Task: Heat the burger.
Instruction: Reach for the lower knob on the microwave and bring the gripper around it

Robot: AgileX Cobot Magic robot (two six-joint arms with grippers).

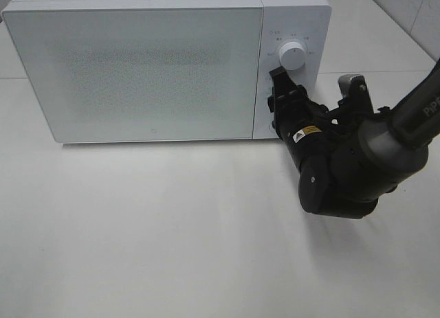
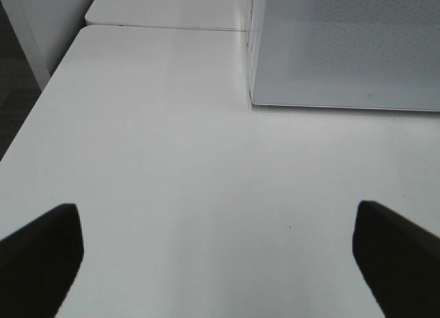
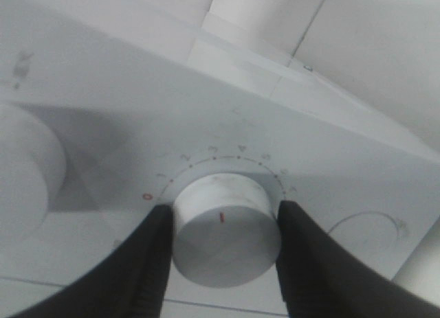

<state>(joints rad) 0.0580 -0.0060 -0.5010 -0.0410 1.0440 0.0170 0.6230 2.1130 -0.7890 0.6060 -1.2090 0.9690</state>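
The burger is out of view. The white microwave (image 1: 137, 64) stands at the back of the table with its frosted door shut; its door corner also shows in the left wrist view (image 2: 344, 50). My right gripper (image 1: 276, 101) is at the control panel. In the right wrist view my right gripper (image 3: 225, 211) has both fingers pressed on the sides of the lower round dial (image 3: 223, 242), whose red mark points toward the scale. My left gripper (image 2: 220, 263) is open and empty, low over the table left of the microwave; it is outside the exterior high view.
The upper white knob (image 1: 293, 55) sits above my right gripper and also shows in the right wrist view (image 3: 27, 167). The white table (image 1: 137, 229) spreads in front of the microwave. Its left edge (image 2: 41, 91) drops to a dark floor.
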